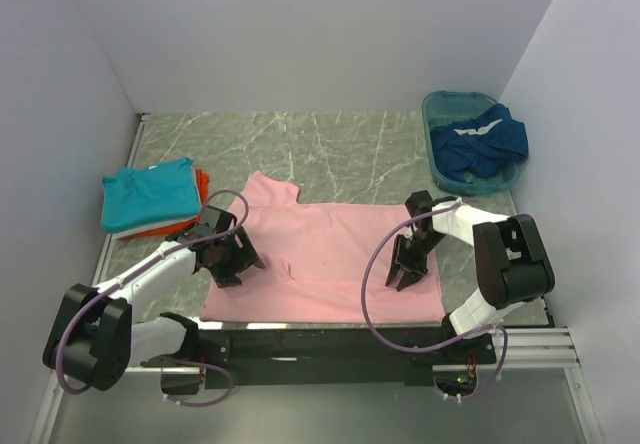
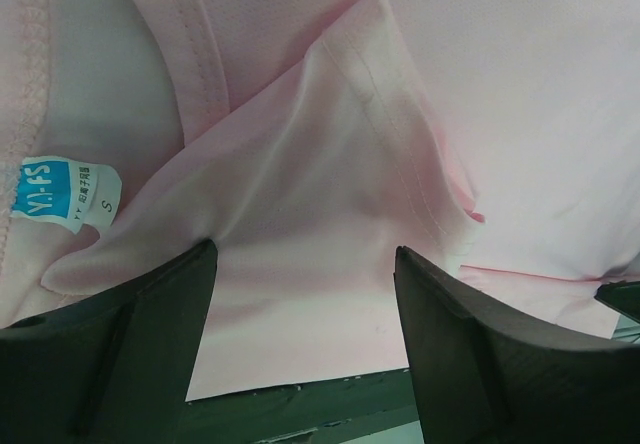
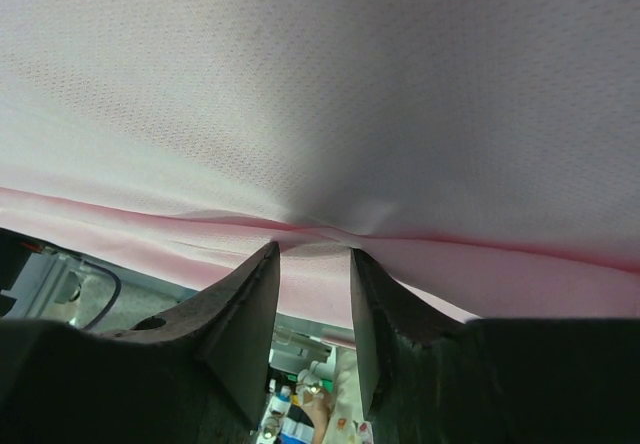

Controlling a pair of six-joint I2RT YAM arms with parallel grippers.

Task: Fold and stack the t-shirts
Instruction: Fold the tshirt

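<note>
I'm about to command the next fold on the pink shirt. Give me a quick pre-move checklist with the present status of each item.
1. Right gripper holds the pink t-shirt: not ok, its jaws are still part open at the cloth.
2. Left gripper holds cloth: not ok, its jaws stand open with the sleeve lying between them, unpinched.
3. Pink t-shirt spread flat: not ok, the sleeve lies folded over the body.
4. Folded pile clear of the fold: ok, the teal t-shirt on the orange t-shirt lies apart, left of the pink one.
5. Dark blue t-shirt out of the way: ok, it is in the basin at the far right.
</note>
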